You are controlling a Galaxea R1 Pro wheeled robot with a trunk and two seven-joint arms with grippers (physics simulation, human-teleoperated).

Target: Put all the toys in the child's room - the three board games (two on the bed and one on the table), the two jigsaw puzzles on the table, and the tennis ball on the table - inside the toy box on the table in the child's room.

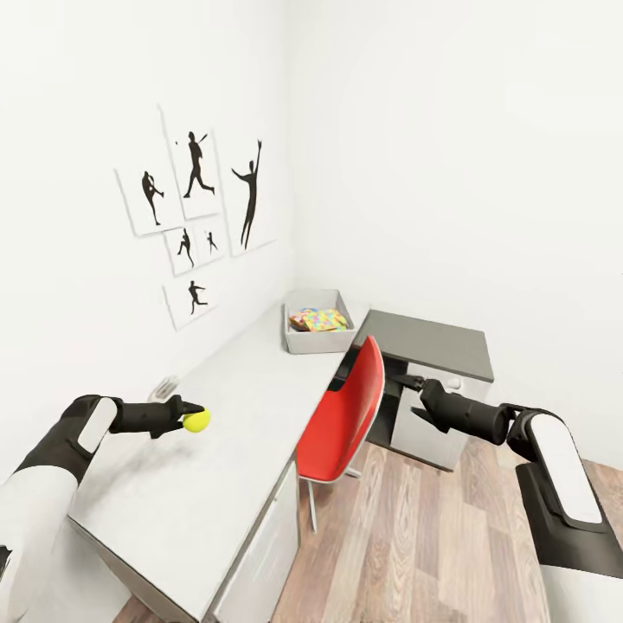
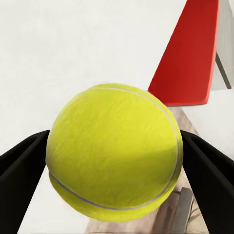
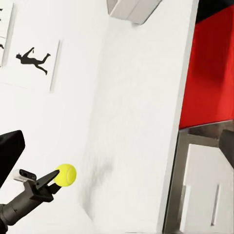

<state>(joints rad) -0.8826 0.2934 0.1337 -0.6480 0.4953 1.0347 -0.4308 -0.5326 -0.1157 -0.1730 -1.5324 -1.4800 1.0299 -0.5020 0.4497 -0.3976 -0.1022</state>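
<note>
The yellow-green tennis ball (image 1: 196,420) (image 2: 114,153) (image 3: 65,174) hangs a little above the pale grey table (image 1: 234,450), with my left gripper (image 1: 192,416) shut on it. At the table's far end stands the light grey toy box (image 1: 318,344) (image 3: 134,9). Inside it lies a jigsaw puzzle (image 1: 322,319) with its multicoloured pattern showing. My right gripper (image 1: 414,396) is open and empty over the floor, just right of the red chair; its two fingers show at the picture's side edges. The board games and the bed are out of view.
A red chair (image 1: 346,415) is tucked against the table's right side. Beyond it is the lower dark-grey-topped section (image 1: 433,342) with white drawers. Silhouette posters (image 1: 195,216) hang on the left wall. Wooden floor (image 1: 433,536) lies to the right.
</note>
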